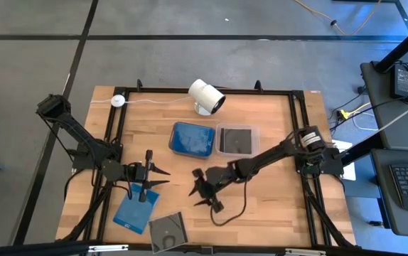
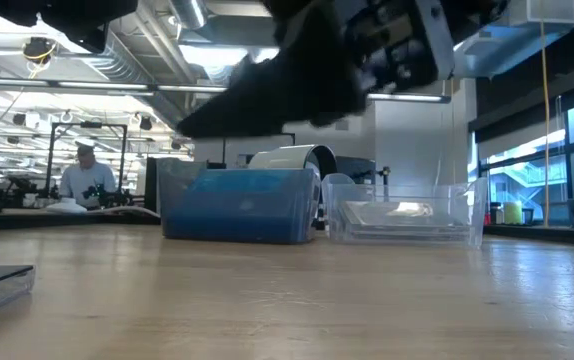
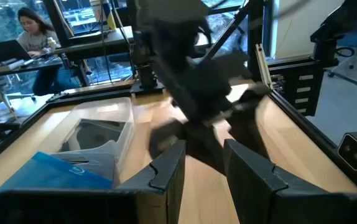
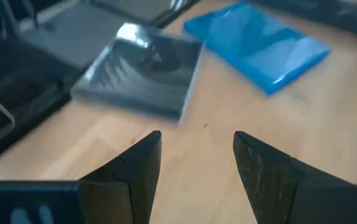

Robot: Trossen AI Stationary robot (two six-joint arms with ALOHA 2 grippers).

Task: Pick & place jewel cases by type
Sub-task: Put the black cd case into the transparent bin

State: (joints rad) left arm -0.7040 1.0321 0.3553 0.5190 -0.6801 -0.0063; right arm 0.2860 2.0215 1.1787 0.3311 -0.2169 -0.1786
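Both grippers' jaws spread and empty above the table, left gripper over blue case

A blue tub is seen on the table, with a clear tub just beside it; a dark arm is held above the blue tub.
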